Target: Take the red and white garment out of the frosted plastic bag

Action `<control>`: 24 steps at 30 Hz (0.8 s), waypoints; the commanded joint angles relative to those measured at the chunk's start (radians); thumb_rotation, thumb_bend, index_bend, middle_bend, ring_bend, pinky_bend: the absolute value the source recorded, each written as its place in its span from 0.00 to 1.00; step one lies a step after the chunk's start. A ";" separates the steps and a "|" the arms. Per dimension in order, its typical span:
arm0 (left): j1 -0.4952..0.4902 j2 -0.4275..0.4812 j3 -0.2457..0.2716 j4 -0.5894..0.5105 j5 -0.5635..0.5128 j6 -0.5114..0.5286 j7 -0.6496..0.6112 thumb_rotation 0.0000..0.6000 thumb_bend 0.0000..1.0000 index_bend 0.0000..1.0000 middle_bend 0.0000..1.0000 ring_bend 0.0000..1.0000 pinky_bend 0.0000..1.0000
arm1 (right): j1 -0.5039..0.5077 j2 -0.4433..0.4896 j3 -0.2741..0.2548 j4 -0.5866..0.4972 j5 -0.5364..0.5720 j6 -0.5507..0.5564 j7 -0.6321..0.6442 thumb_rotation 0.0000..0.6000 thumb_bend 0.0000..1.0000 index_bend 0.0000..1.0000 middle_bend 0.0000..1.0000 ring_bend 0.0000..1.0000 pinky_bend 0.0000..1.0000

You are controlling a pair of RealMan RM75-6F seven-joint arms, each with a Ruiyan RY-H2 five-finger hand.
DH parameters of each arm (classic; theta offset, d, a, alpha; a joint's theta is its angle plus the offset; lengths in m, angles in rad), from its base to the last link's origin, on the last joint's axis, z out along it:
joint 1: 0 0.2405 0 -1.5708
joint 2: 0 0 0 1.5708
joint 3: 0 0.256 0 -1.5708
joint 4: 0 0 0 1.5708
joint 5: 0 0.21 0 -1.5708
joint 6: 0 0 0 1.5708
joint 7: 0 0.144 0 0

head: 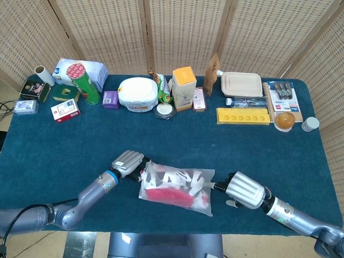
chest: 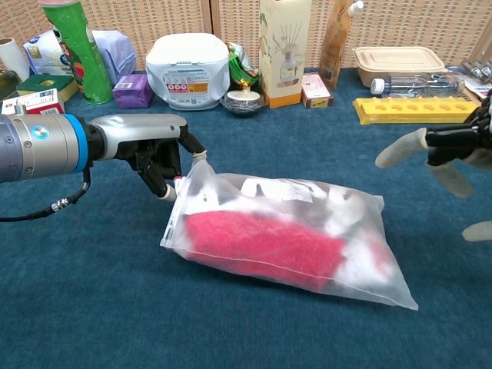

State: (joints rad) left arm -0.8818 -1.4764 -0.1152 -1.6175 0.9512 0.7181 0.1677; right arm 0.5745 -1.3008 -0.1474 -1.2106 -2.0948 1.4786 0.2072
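1. On the near half of the blue table (head: 177, 140), right between the two hands, lies the frosted plastic bag (chest: 307, 206), flat on its side, with the red and white garment (chest: 265, 240) still fully inside it. You can see the red part through the plastic, with white bits around it.
2. The left hand (chest: 157, 150) is at the bag's left end. Its fingertips (chest: 167, 192) pinch the top corner of the bag's edge, and that corner is lifted a bit off the cloth.
3. The right hand (chest: 453, 157) sits off the bag's right end with its fingers spread apart, holding nothing. In the chest view it's clearly apart from the bag. In the head view its fingertips look just beside the bag's right edge, so I can't tell for sure whether there's light contact.
4. Back row, well apart from all this: a green tube can (head: 85, 81), a white round container (head: 138, 93), an orange-topped carton (head: 184, 87), a yellow tray (head: 243, 115) with round hollows, and a beige lidded box (head: 242, 84).
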 commanded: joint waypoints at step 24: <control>-0.055 0.030 0.011 -0.068 -0.167 0.014 0.062 1.00 0.43 0.77 1.00 1.00 1.00 | 0.030 -0.175 -0.057 0.214 -0.096 -0.001 -0.177 1.00 0.09 0.17 0.80 1.00 1.00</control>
State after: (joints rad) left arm -0.9364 -1.4471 -0.1044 -1.6847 0.7854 0.7320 0.2302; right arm 0.6032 -1.4728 -0.1966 -0.9928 -2.1890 1.4877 0.0395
